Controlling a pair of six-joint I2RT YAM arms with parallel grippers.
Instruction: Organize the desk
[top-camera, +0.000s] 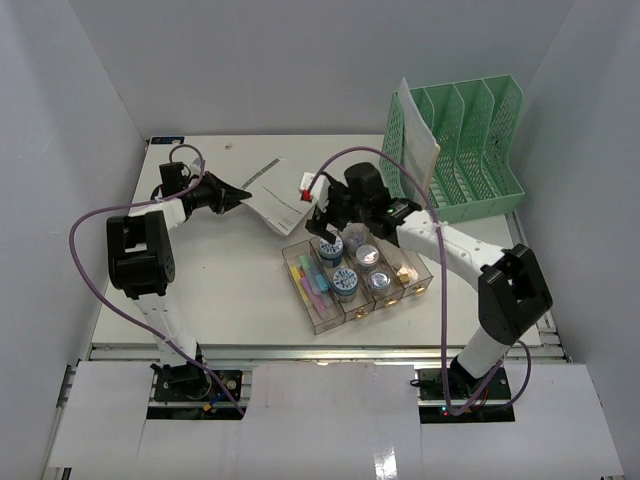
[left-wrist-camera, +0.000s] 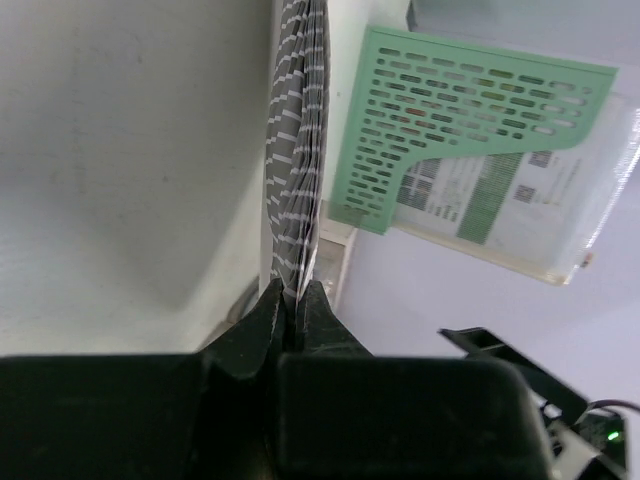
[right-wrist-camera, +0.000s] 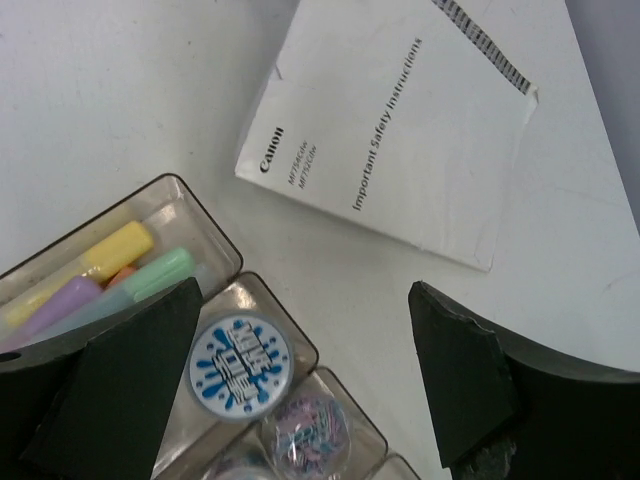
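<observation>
Left end effector (left-wrist-camera: 292, 297) is pinching the booklet (top-camera: 275, 200) on the table (top-camera: 215, 280) while the right end effector (right-wrist-camera: 300, 370) is hovering spread above the already-stocked tray (top-camera: 292, 268), so filing it in the rack (top-camera: 470, 150) is likely remaining.

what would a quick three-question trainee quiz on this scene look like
1. True or false: the left pincer is shut on an edge of the white booklet.
2. The right pincer hangs open over: A) the green file rack B) the clear tray C) the booklet.
3. Which brand name is printed on the booklet's cover?
Key: 1 true; 2 B; 3 Canon.
</observation>
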